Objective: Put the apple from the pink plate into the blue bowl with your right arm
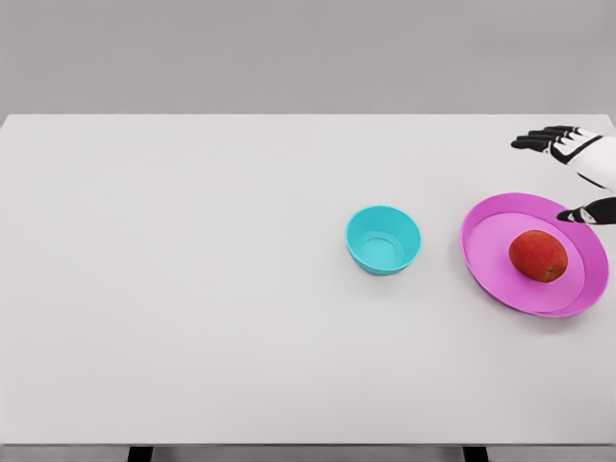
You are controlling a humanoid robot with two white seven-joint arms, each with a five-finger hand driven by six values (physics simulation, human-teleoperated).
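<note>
A red apple (538, 256) lies on the pink plate (486, 253) at the right side of the white table. To the plate's left stands the blue bowl (383, 240), upright and with nothing inside. My right hand (574, 178) comes in from the right edge, above the plate's far rim. Its fingers (539, 139) are spread, the thumb tip hangs over the plate's back right edge, and it holds nothing. It is apart from the apple, up and to the right of it. No left arm shows in the head view.
The white table (192, 289) fills most of the view, with its front edge along the bottom and a grey wall behind it.
</note>
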